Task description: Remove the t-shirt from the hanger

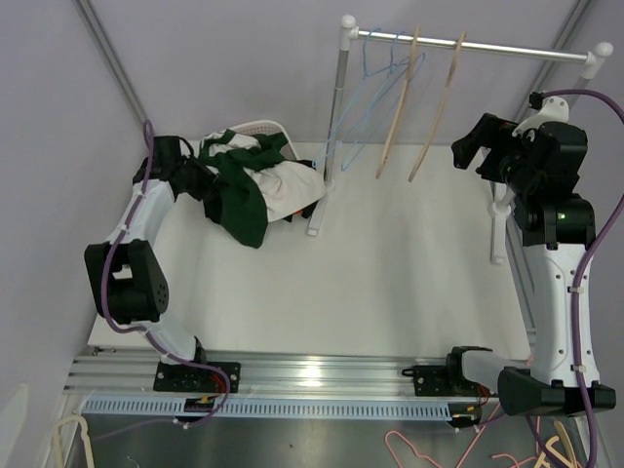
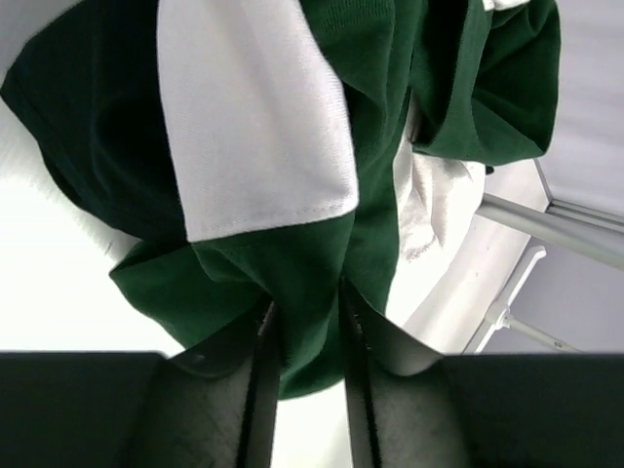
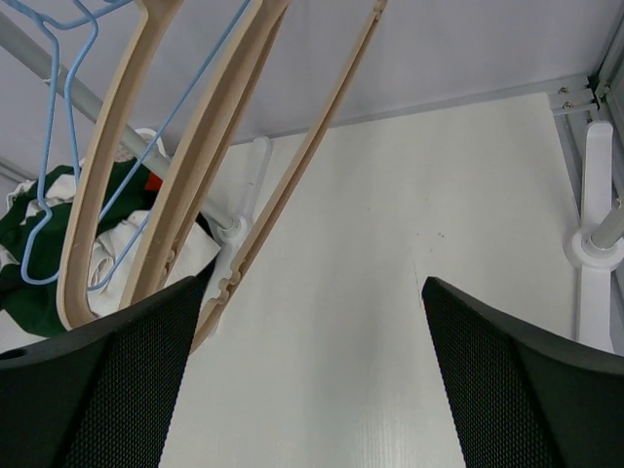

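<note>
This looks like a robotics lab cell rather than a home. Two white-and-black jointed arms (image 1: 132, 263) are bolted to a ribbed aluminium rail (image 1: 312, 375) along the near edge of a plain white surface (image 1: 390, 283), and purple cables (image 1: 585, 322) loop along them. Bare grey panel walls (image 1: 224, 58) box in the far side. At the far right, a small white-posted rack with a metal bar (image 1: 487, 46) carries pale wooden hangers (image 1: 398, 107) and thin blue wire hangers (image 1: 366, 97).
</note>
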Motion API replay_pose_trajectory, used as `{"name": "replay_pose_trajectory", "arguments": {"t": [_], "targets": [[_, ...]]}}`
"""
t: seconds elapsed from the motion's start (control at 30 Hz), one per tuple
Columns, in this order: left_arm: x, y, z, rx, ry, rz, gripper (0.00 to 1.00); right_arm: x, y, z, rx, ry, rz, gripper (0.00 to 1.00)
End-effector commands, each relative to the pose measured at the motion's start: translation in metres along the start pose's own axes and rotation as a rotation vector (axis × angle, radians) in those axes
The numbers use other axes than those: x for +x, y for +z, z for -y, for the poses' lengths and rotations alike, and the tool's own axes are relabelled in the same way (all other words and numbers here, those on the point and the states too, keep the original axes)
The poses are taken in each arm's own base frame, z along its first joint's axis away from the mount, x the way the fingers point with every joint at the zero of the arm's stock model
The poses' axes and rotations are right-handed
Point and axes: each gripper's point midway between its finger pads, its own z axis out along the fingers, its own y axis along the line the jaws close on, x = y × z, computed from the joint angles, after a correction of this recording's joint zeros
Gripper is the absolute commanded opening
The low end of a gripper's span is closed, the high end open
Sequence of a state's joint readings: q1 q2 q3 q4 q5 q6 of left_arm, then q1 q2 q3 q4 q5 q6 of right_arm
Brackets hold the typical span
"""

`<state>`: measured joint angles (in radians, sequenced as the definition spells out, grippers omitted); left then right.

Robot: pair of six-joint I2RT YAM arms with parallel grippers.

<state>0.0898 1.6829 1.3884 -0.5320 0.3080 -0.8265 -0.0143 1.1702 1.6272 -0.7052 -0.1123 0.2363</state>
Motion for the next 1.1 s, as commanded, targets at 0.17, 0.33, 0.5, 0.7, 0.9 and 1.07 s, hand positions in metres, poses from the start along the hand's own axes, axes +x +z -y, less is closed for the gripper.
{"name": "replay_pose_trajectory", "arguments": {"t": [0.17,0.33,0.5,0.7,0.9,1.07], "targets": [[0.001,0.021,0.012,0.007,0.020,-0.054,0.38,-0.008,0.000,-0.012,-0.054,0.013,0.031,0.99],[-0.011,0.028,0.036,0.068,0.063,-0.046,0.01,-0.010,-0.002,-0.013,-0.058,0.012,0.039,1.00],[-0.021,0.026,0.089,0.067,0.196,-0.031,0.01,-0.009,-0.003,-0.011,-0.050,0.011,0.037,0.99],[-0.021,0.065,0.115,0.057,0.214,-0.057,0.01,-0.009,-0.004,-0.011,-0.048,0.009,0.037,0.99],[0.018,0.140,0.050,-0.124,0.168,-0.209,0.01,-0.012,-0.009,-0.013,-0.051,0.002,0.043,1.00],[0.042,0.169,0.007,-0.236,0.156,-0.260,0.00,-0.014,-0.011,-0.014,-0.055,0.000,0.045,0.99]]}}
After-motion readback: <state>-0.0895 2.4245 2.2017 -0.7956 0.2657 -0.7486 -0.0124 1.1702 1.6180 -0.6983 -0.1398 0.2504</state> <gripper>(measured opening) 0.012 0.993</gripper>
